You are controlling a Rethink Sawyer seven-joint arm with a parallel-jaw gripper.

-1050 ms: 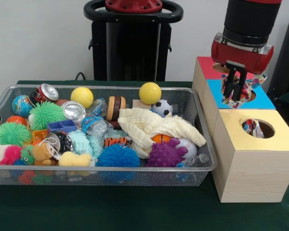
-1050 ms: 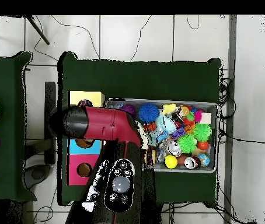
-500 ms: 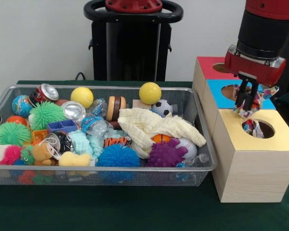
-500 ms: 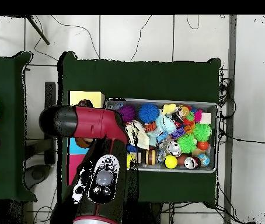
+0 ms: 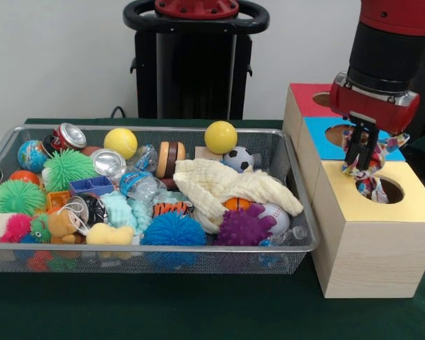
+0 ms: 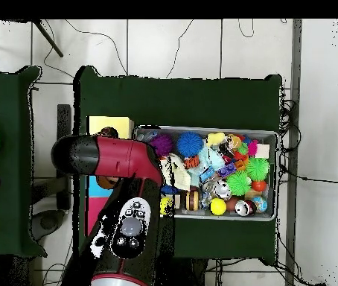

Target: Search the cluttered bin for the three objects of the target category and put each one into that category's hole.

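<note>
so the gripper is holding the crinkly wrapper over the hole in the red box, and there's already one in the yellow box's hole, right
Not the red box. In the front view the gripper, shut on the crinkly wrapper, hangs at the near edge of the blue box, just behind the hole in the yellow box. The rest holds: another wrapper already sits in that hole.

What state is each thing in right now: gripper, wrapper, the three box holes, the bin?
gripper: shut on the crinkled wrapper, above the yellow box.
crinkled wrapper: held, hanging over the yellow hole's edge.
yellow box hole: open, a similar wrapper already inside.
blue box hole: open, contents hidden.
red box hole: open, partly behind the arm.
mesh bin: full of toys, cloth draped on top.
</note>
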